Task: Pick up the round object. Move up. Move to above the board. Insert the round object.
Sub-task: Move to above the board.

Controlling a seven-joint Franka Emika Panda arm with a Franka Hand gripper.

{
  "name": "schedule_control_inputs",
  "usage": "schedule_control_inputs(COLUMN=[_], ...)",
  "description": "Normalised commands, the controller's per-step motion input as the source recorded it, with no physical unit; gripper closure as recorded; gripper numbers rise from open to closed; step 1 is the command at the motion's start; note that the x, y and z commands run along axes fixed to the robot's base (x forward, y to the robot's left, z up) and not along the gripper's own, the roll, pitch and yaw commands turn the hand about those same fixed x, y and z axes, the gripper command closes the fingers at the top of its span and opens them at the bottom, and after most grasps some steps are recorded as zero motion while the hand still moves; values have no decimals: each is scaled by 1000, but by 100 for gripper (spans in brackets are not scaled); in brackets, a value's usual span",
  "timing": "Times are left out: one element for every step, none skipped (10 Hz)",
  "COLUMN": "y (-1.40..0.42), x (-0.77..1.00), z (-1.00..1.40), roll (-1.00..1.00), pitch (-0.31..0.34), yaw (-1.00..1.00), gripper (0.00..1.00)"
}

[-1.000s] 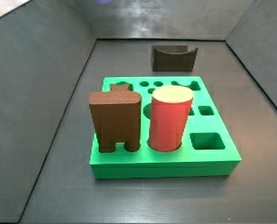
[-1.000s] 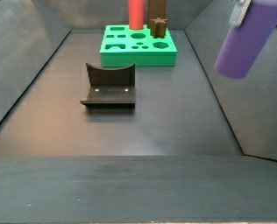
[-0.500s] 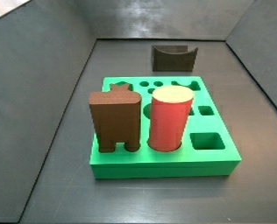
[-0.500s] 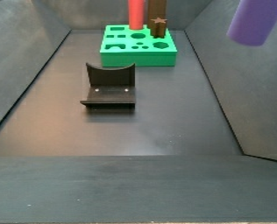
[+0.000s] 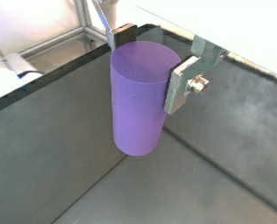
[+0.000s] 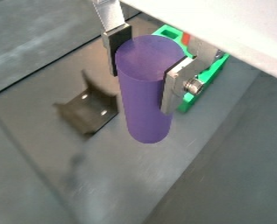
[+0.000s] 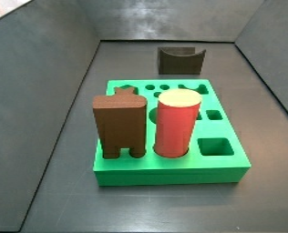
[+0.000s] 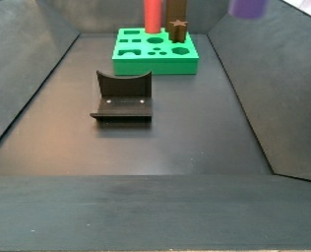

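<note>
1. Your tool (image 6: 138, 72) pinches the purple peg (image 6: 145, 92) near its top, high above the tabletop (image 8: 158, 138) and well apart from the green board (image 8: 157, 52).
2. The red cylinder (image 7: 176, 123) and brown block (image 7: 119, 125) stand on the board; travel low and you could strike them.
3. A tilted peg may jam at its hole.

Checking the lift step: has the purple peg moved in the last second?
Yes. In a side view the purple peg has climbed toward the top edge, away from the floor, while the fixture and green board stay put. The gripper holds it.
</note>
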Motion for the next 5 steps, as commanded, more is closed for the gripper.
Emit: schedule_control_inputs(y=[-1000, -1000, -1000, -1000, -1000], x=[336, 341, 346, 351, 358], z=[126, 127, 129, 132, 132], roll=[-19, -17, -5, -6, -13], pitch=[146, 113, 103, 106, 108], yaw=[2, 9, 5, 9, 10], gripper=[100, 100, 100, 100, 100])
